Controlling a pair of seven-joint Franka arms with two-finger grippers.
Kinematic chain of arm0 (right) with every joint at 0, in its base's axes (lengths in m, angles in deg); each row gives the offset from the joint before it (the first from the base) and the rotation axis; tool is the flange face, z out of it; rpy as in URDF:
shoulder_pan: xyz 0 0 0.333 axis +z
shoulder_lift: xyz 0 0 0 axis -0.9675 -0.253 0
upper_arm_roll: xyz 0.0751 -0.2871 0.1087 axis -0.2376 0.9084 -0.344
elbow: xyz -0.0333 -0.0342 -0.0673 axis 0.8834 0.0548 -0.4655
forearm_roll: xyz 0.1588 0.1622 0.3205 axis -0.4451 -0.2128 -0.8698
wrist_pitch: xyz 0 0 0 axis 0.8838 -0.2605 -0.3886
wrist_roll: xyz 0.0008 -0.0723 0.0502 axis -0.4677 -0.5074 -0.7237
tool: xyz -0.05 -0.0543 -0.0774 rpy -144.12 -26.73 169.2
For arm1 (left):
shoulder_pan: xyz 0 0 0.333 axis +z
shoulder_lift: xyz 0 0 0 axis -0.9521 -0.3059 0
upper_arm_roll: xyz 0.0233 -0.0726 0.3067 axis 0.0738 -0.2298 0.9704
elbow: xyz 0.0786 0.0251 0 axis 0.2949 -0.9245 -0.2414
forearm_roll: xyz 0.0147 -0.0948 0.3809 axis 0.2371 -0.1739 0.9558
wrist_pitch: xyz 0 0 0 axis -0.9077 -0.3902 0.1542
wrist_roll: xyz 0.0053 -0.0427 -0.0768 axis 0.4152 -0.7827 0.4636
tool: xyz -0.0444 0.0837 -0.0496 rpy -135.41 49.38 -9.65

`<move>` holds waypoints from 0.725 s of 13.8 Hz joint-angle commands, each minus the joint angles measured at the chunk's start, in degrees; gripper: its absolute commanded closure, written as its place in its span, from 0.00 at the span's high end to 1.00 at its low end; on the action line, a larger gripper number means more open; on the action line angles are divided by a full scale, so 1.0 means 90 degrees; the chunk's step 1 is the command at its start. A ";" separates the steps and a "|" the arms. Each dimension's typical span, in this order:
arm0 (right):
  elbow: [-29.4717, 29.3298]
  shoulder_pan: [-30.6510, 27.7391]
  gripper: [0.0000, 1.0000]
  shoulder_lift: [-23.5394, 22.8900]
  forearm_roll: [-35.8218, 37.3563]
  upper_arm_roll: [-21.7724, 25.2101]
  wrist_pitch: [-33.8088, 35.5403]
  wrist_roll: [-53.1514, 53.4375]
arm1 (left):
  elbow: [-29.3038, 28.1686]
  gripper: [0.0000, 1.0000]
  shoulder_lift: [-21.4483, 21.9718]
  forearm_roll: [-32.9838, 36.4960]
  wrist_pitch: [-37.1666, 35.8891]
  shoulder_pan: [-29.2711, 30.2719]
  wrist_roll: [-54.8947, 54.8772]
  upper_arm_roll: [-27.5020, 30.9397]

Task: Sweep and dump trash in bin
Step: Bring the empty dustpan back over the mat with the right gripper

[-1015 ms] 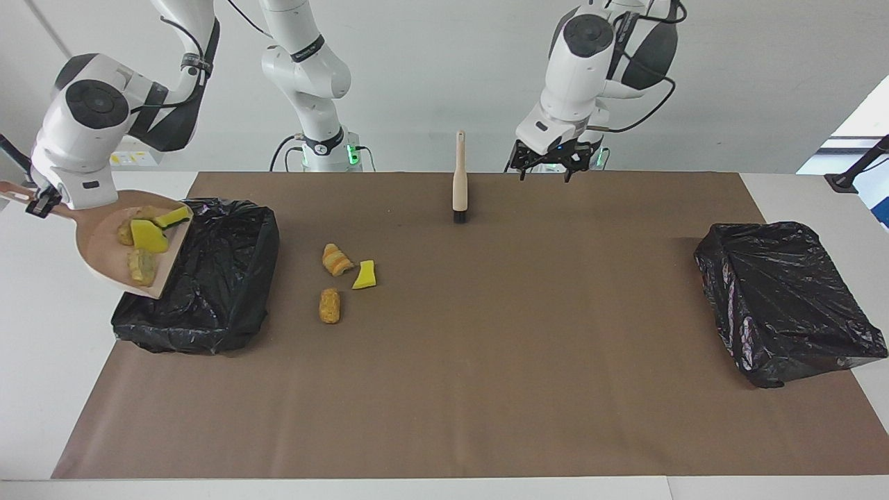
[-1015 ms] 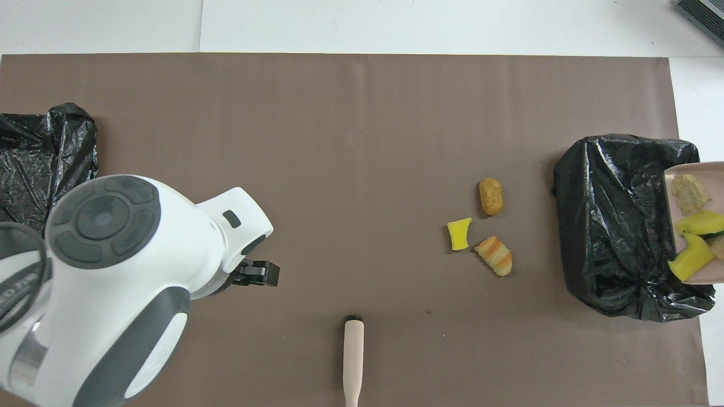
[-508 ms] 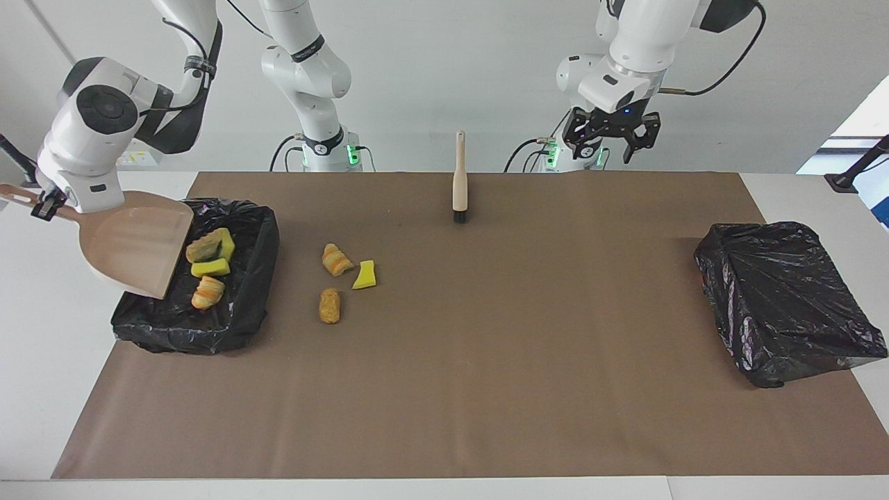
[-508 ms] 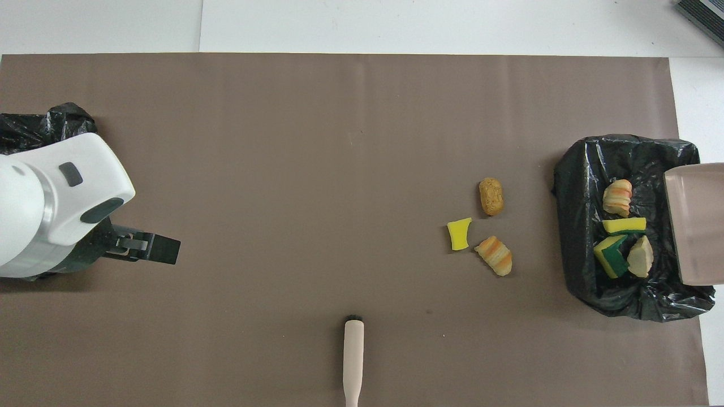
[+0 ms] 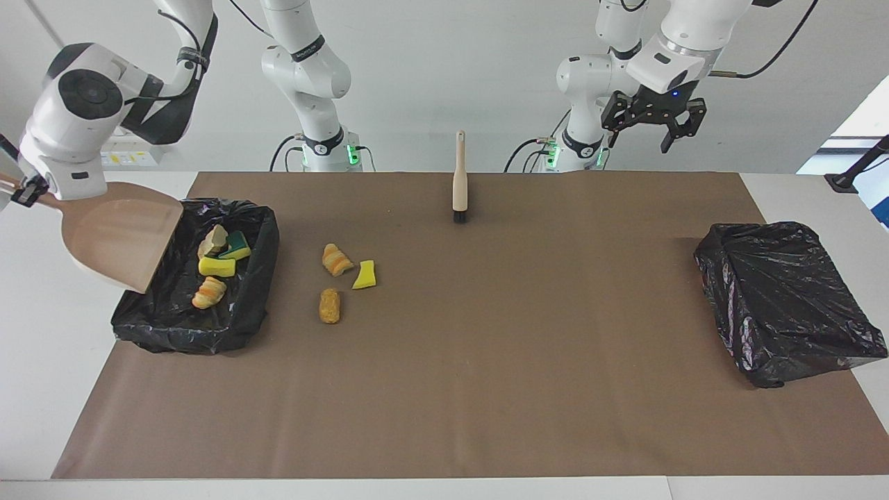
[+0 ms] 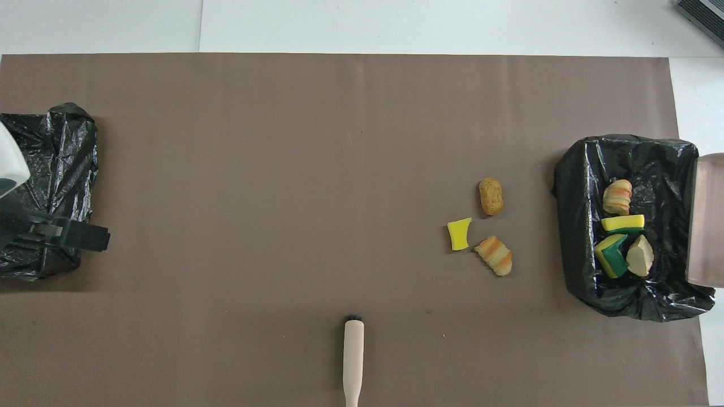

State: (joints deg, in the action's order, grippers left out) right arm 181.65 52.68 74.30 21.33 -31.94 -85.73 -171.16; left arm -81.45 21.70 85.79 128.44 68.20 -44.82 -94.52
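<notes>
Four scraps that sat in the dustpan (image 5: pixel 118 236) a second ago now lie in the bin (image 5: pixel 236 326) at the right arm's end of the table; half a second back they had just landed, and they have shifted a little since. Meanwhile the left gripper (image 5: pixel 653 119) has risen and swung out toward its own end, away from the brush (image 5: pixel 459 182), and now hangs high over the table, fingers wide apart and holding nothing.

Over at the bin, the right gripper (image 5: pixel 25 191) is clamped on the dustpan's handle. The pan is emptied and tilted, its lip hanging over the bin's outer rim.

Inside the bin I can see a striped bread lump (image 6: pixel 617 196), a yellow sponge (image 6: pixel 623 223), a green-sided sponge (image 6: pixel 610 255) and a pale lump (image 6: pixel 640 256), the last two touching.

Three scraps are left on the mat, just beside the bin toward the middle of the table: a brown lump (image 6: pixel 491 196), a yellow chunk (image 6: pixel 459 233) and a striped lump (image 6: pixel 494 255), close together.

The brush lies flat near the robots' edge, mid-table, bristles pointing away from them. A second bin (image 5: pixel 788 298), draped in black, sits at the left arm's end.
</notes>
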 commanded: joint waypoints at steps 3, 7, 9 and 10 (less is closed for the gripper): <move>-0.0018 0.0183 0.00 0.0065 -0.1388 -0.0649 0.0742 0.1413 | 0.0993 1.00 -0.0586 0.0141 -0.0516 -0.0377 -0.0189 0.0427; 0.0138 0.1479 0.00 0.0056 -0.2140 -0.0876 0.1203 0.4253 | 0.0945 1.00 -0.0567 0.0063 -0.0428 -0.0406 -0.0316 0.0446; 0.0138 0.2056 0.00 -0.0265 -0.2783 -0.0886 0.1116 0.5835 | 0.0954 1.00 -0.0586 0.0063 -0.0447 -0.0513 -0.0316 0.0563; 0.0042 0.2378 0.00 -0.0528 -0.3018 -0.0886 0.1009 0.6810 | 0.0974 1.00 -0.0586 0.0063 -0.0486 -0.0601 -0.0307 0.0680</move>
State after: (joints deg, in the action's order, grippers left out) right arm 183.03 71.04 73.03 -2.39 -40.28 -75.50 -120.84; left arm -75.00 17.55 85.79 125.95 65.15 -46.82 -90.89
